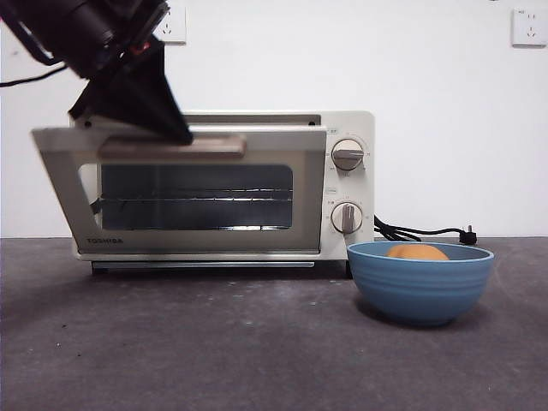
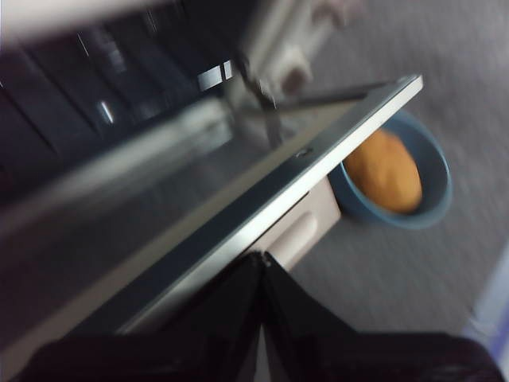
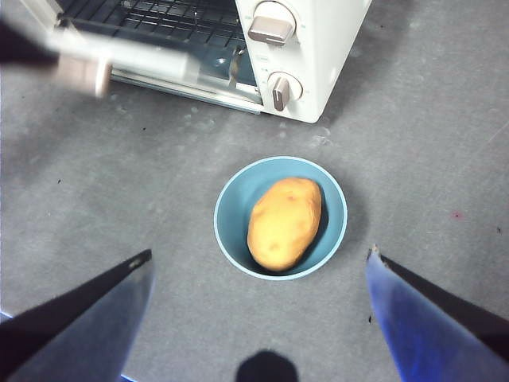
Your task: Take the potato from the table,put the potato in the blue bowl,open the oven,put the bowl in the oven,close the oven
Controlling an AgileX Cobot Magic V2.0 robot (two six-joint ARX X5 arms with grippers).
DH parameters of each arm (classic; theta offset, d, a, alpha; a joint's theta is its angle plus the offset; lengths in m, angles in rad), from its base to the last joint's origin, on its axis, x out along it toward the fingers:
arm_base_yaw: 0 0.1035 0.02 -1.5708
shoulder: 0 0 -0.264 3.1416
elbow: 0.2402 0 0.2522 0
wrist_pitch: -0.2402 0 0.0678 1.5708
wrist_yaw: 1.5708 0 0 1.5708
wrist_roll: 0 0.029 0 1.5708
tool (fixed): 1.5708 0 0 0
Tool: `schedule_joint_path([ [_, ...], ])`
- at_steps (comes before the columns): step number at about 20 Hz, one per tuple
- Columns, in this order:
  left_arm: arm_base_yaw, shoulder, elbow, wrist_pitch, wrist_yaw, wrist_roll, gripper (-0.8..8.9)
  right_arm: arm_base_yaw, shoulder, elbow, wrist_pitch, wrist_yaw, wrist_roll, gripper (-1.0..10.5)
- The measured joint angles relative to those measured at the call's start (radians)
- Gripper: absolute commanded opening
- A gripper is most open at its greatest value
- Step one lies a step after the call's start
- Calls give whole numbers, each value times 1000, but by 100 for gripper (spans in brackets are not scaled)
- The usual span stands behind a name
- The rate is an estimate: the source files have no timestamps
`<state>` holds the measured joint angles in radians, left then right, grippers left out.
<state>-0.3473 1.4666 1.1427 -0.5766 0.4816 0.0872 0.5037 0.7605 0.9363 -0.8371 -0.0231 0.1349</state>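
Note:
The cream oven (image 1: pixel 347 184) stands at the back of the table (image 1: pixel 214 342), and its glass door (image 1: pixel 197 197) is tilted partly open. My left gripper (image 1: pixel 175 133) comes down from the top left with its shut tip against the door's top edge at the beige handle (image 1: pixel 171 147). In the left wrist view the jaws (image 2: pixel 261 259) meet at that edge beside the handle (image 2: pixel 298 231). The blue bowl (image 1: pixel 419 287) sits right of the oven with the potato (image 1: pixel 417 253) inside. My right gripper (image 3: pixel 259 253) hangs open high above the bowl (image 3: pixel 231 199) and the potato (image 3: pixel 284 223).
A black power cord (image 1: pixel 419 231) with its plug lies behind the bowl. Wall sockets (image 1: pixel 528 26) sit on the white wall. The oven's wire rack (image 3: pixel 159 16) shows through the gap of the door.

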Motion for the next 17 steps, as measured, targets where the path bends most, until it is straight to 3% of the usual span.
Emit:
schedule_joint_path([
  [3,-7,17,-16,-140,-21,8,-8,0,0,0,0,0,0,441],
  [7,-8,26,-21,-209,-50,10,-8,0,0,0,0,13,0,437],
  [11,-19,-17,-21,-204,-54,10,-8,0,20,0,0,50,32,437],
  [17,-19,-257,-21,-178,-63,10,-8,0,88,0,0,50,68,436],
])
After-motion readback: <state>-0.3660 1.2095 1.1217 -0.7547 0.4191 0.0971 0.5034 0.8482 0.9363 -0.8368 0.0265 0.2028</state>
